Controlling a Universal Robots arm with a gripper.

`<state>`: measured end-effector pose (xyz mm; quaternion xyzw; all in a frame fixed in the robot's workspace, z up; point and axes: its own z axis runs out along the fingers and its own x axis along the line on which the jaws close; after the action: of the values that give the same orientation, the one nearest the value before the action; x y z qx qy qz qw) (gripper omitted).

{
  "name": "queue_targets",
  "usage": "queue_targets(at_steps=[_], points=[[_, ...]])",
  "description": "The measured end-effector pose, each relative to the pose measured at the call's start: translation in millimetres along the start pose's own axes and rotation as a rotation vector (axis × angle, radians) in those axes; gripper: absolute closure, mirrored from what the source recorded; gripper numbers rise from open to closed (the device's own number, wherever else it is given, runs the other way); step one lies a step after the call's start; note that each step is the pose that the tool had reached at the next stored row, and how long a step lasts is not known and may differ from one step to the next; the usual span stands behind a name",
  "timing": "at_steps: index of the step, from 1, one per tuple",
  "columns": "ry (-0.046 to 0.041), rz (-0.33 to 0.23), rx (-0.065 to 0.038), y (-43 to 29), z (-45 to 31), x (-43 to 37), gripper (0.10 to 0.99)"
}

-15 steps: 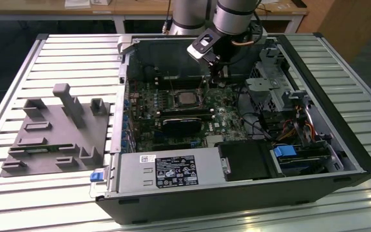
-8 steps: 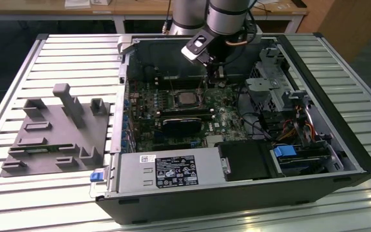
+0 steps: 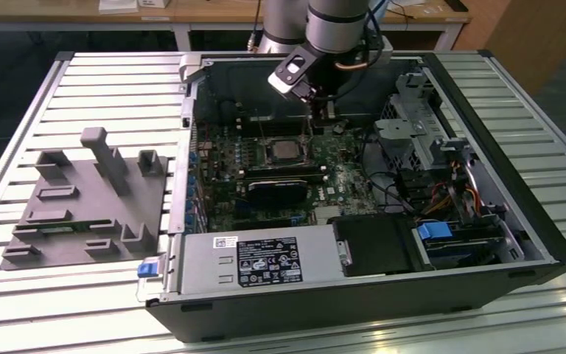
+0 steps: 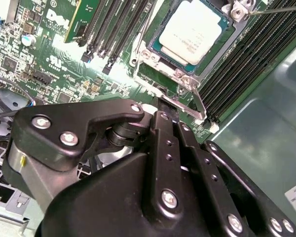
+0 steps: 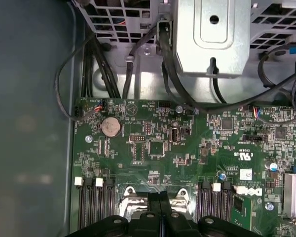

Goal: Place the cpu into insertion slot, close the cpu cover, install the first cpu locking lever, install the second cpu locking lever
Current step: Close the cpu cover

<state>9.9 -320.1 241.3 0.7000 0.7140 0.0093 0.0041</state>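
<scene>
Inside the computer case point(image 3: 362, 313): the cpu point(image 4: 193, 30) is sitting flat in the insertion slot point(image 4: 147, 53) on the motherboard point(image 5: 153, 148), so placement is looking done.
Cpu cover point(image 4: 212, 54): it is standing up at the socket's side, still open.
Locking levers point(image 4: 278, 8): one thin rod is sticking out past the socket; latching is looking unfinished, though this is hard to judge.
End effector point(image 4: 167, 111): its fingers point(image 4: 160, 128) are pressing together, pinching nothing visible, with the tips hovering just beside the socket's edge.
Arm point(image 3: 337, 22): it is reaching down from the case's far side, its wrist tilting toward the board.
</scene>
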Motion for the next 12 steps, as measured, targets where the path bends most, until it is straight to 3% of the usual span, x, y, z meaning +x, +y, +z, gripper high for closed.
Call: queue_targets(at_steps=[7, 12], points=[[-0.0004, 0.000, -0.022, -9.2, -0.1, 0.2, 0.980], [-0.0006, 0.000, -0.031, -13.6, -0.2, 0.3, 0.980]])
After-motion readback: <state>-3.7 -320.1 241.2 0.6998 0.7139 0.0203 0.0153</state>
